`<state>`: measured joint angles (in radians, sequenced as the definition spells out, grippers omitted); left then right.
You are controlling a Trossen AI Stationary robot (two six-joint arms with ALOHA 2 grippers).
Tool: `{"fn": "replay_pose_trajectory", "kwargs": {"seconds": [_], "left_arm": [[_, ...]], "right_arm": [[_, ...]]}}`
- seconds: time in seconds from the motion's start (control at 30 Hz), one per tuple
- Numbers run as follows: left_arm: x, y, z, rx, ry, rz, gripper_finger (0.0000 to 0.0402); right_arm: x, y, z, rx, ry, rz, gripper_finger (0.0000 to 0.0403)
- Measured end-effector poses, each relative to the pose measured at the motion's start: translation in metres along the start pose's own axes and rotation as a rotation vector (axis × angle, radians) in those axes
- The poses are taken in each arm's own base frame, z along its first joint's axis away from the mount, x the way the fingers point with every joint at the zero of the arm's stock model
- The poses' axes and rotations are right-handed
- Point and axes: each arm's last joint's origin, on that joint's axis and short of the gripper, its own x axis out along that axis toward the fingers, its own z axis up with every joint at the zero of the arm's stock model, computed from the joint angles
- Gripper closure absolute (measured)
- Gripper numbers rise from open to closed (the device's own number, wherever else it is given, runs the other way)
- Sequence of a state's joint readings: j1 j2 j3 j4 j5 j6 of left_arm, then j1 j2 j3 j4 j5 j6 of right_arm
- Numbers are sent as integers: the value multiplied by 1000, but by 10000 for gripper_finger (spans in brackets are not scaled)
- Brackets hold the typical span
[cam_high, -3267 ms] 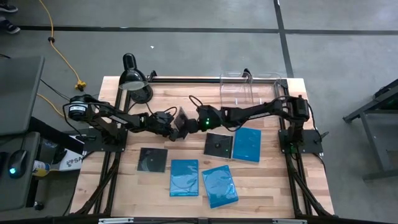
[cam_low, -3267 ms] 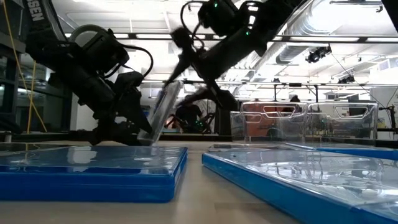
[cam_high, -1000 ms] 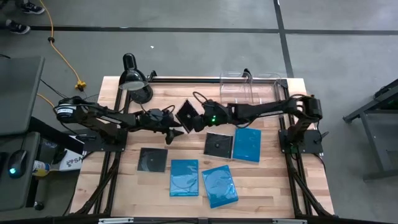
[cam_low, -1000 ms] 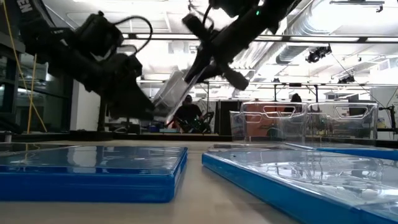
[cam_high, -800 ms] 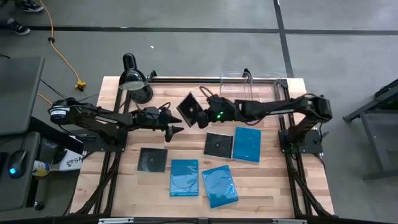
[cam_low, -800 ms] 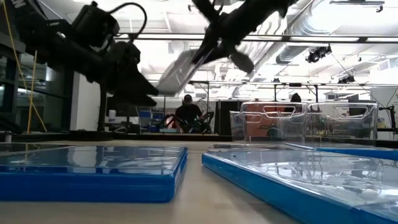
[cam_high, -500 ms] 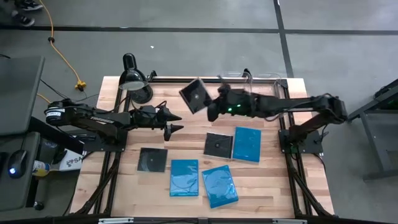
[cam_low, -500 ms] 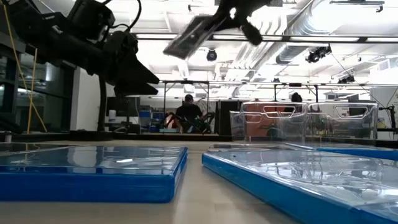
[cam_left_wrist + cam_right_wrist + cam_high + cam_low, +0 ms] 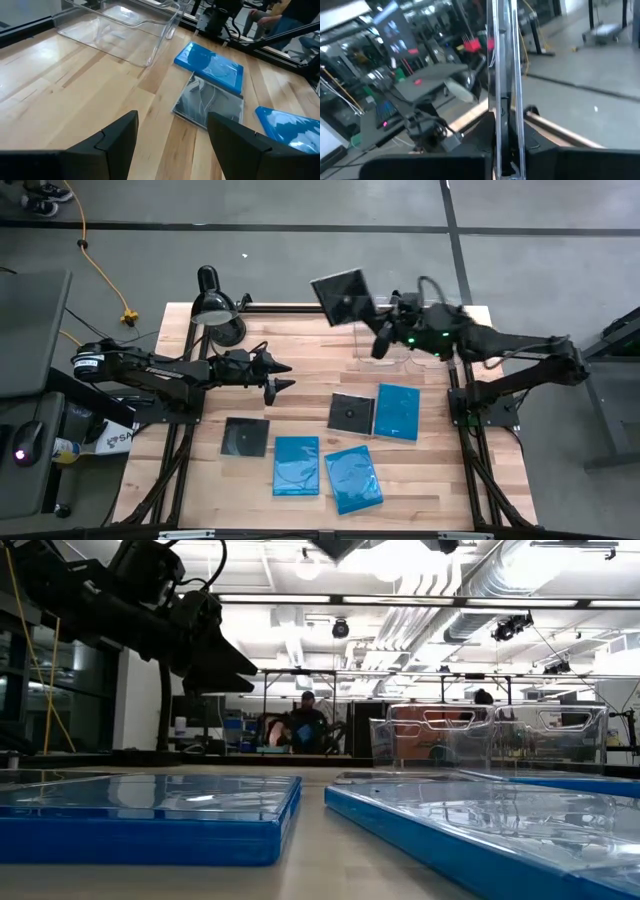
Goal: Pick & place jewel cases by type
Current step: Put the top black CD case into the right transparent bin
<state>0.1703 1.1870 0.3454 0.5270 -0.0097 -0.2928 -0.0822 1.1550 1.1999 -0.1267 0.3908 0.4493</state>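
Glossy black square jewel case (image 9: 342,297) is clamped by right gripper (image 9: 375,313), upper centre, raised to clear the clear plastic bins (image 9: 388,320). Left gripper (image 9: 281,375) is parked mid-left with fingers spread, nothing held.

No brand, number or sign can be read whole anywhere in these views. The white box (image 9: 108,438) beside the left edge of the desk (image 9: 440,490) carries dark print that begins with "SA" in the high view, and the rest of it is cut off by the frame of the rig. The blue jewel cases (image 9: 352,478) and black jewel cases (image 9: 245,437) lying on the desk show no legible label.
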Motion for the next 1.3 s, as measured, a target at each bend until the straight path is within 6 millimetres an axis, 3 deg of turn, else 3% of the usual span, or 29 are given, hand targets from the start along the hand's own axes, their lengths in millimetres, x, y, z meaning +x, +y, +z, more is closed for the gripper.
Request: {"fn": "replay_pose_trajectory", "kwargs": {"seconds": [0.33,0.6,0.9,1.3], "left_arm": [[0,2,1,-27,-23,76,166],[0,2,1,-54,-27,83,166],[0,2,1,-77,-28,85,166],[0,2,0,-79,-27,86,166]], "right_arm": [[-51,1,42,-65,-189,208,393],[-90,4,63,-172,-285,548,387],[-124,10,74,-312,-337,1052,392],[-141,14,74,-472,-307,1516,388]]}}
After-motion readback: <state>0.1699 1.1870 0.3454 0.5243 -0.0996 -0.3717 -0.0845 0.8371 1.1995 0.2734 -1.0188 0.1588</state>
